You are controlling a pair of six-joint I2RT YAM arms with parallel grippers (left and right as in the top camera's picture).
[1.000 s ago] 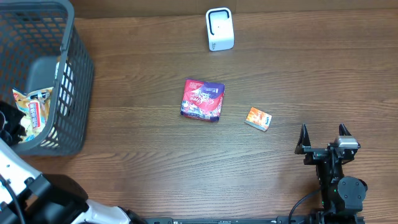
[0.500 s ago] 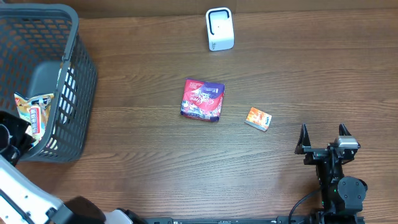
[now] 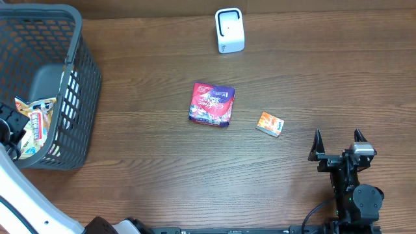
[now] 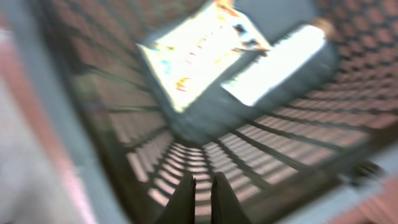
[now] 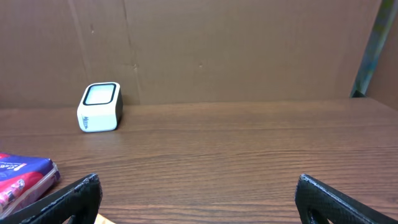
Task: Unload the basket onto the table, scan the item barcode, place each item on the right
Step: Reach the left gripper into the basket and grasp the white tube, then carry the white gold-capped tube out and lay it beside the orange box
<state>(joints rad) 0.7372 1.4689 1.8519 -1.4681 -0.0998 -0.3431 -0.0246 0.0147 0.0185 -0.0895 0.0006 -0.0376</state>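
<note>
A dark wire basket (image 3: 83, 78) stands at the table's left. It holds a yellow and white packet (image 3: 38, 118) and a white item (image 3: 45, 81). My left gripper (image 3: 12, 127) hangs above the basket at its near left corner. In the blurred left wrist view its jaws (image 4: 203, 190) are shut and empty, with the bright packet (image 4: 193, 53) and a white item (image 4: 277, 62) ahead on the basket floor. A white barcode scanner (image 3: 229, 30) stands at the back centre. My right gripper (image 3: 338, 142) rests open at the near right, its fingertips (image 5: 74, 196) wide apart over bare wood.
A red and purple packet (image 3: 211, 104) lies mid-table, and a small orange box (image 3: 270, 123) lies to its right. The right wrist view shows the scanner (image 5: 99, 107) far left, the packet's corner (image 5: 22, 177), and a brown cardboard wall (image 5: 249, 50) behind the table.
The basket has shifted slightly toward the right and nearer. My left arm has swung higher and further left over the basket's near corner. The right arm has not moved.
</note>
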